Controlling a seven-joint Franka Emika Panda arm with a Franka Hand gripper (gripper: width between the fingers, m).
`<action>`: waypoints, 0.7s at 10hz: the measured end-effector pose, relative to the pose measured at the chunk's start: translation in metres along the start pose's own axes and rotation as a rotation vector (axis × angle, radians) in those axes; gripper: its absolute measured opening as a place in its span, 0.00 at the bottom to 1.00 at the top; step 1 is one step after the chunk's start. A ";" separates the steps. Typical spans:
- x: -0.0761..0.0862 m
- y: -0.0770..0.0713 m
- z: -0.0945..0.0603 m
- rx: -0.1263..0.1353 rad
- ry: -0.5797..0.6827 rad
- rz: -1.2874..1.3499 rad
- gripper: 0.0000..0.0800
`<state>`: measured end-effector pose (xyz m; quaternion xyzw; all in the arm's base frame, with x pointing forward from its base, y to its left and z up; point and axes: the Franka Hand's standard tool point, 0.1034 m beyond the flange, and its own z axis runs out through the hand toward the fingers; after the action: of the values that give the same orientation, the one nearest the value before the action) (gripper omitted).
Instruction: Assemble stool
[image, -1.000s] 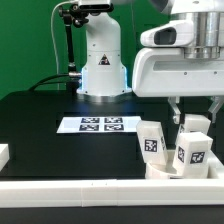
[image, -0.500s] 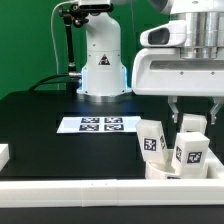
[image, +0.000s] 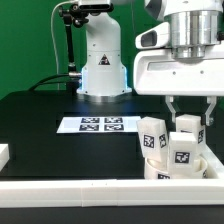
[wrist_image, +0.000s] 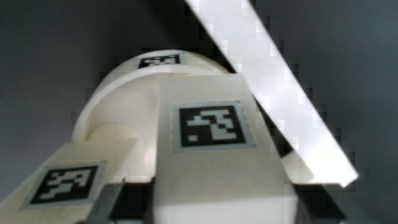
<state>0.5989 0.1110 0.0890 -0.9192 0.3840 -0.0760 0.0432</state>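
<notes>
The white stool seat (image: 160, 170) lies at the exterior view's lower right, against the front rail. Three tagged legs stand upright on it: one (image: 152, 137) to the left, one (image: 186, 148) to the right, one in front. My gripper (image: 192, 114) hangs over the right leg with a finger on either side of its top. In the wrist view the gripper (wrist_image: 217, 205) is shut on that leg (wrist_image: 214, 130), dark pads against both its sides. The round seat (wrist_image: 128, 100) shows behind it, with another leg's tag (wrist_image: 68, 183) beside it and a third tag (wrist_image: 160, 59) beyond.
The marker board (image: 98, 124) lies mid-table in front of the robot base (image: 100, 62). A white rail (image: 80, 190) edges the table's front and shows in the wrist view (wrist_image: 267, 80). A small white block (image: 3, 153) sits at the left edge.
The seat with its legs has turned a little. The gripper has stayed in place with the right leg between its fingers.
</notes>
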 end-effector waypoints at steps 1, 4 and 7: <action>0.000 -0.001 0.000 0.006 -0.002 0.078 0.43; 0.001 -0.002 0.000 0.019 -0.003 0.296 0.43; 0.004 -0.005 0.001 0.030 -0.007 0.503 0.43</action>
<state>0.6051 0.1120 0.0894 -0.7941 0.5996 -0.0655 0.0756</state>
